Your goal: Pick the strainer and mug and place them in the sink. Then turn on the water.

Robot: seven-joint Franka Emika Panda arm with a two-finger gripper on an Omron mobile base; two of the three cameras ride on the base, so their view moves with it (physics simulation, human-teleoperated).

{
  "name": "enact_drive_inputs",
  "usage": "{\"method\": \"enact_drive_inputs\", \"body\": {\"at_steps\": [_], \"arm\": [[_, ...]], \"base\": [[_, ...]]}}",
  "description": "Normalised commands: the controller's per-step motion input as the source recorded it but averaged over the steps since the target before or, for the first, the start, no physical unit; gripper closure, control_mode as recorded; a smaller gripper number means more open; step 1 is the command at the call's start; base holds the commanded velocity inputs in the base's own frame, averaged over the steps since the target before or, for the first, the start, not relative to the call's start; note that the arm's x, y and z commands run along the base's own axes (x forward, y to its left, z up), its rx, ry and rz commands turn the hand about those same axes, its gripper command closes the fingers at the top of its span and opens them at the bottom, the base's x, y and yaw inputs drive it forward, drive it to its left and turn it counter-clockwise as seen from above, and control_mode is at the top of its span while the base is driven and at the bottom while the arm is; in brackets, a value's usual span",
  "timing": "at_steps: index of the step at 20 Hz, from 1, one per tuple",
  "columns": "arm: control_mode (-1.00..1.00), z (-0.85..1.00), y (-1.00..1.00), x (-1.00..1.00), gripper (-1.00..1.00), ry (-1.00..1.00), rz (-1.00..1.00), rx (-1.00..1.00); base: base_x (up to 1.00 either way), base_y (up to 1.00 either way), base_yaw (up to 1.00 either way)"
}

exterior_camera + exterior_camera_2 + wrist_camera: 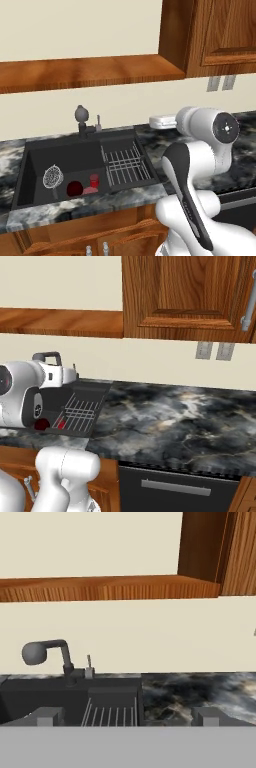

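Note:
The black sink (35, 155) is set into the dark marbled counter. The silvery mesh strainer (52, 176) rests against the basin's front left. Beside it on the basin floor is the dark maroon mug (75, 188), whose edge also shows past my arm in the right base view (42, 424). The dark faucet (81, 117) stands at the back rim, its head turned left in the hand view (36, 652). No water is in view under it. My gripper (127, 717) hovers above the counter right of the sink, facing the wall. It is open, fingertips (45, 716) wide apart and empty.
A brighter red small thing (94, 181) sits next to the mug. The ribbed wire rack (125, 165) fills the sink's right part. A wooden shelf (90, 70) and wall cabinet (185, 296) hang overhead. Marbled counter (175, 411) stretches right, with outlets (215, 350) on the wall.

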Motion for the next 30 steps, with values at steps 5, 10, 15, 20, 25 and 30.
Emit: {"method": "enact_drive_inputs", "body": {"at_steps": [5,10,15,20,25,30], "arm": [[-1.00,-0.10,0.00,0.01,-1.00,-0.09,0.02,0.00],[-1.00,-0.10,0.00,0.00,-1.00,-0.08,0.03,0.01],[-1.00,-0.06,0.00,0.01,-1.00,-0.05,0.03,0.00],[-1.00,-0.12,0.06,0.10,-1.00,-0.05,0.01,0.00],[-1.00,-0.21,0.12,0.09,-1.00,-0.06,0.00,0.00],[-1.00,-0.19,0.09,0.08,-1.00,-0.06,0.00,0.00]], "base": [[0.00,0.00,0.00],[0.00,0.00,0.00],[0.00,0.00,0.00],[0.00,0.00,0.00],[0.00,0.00,0.00],[0.00,0.00,0.00]]}}
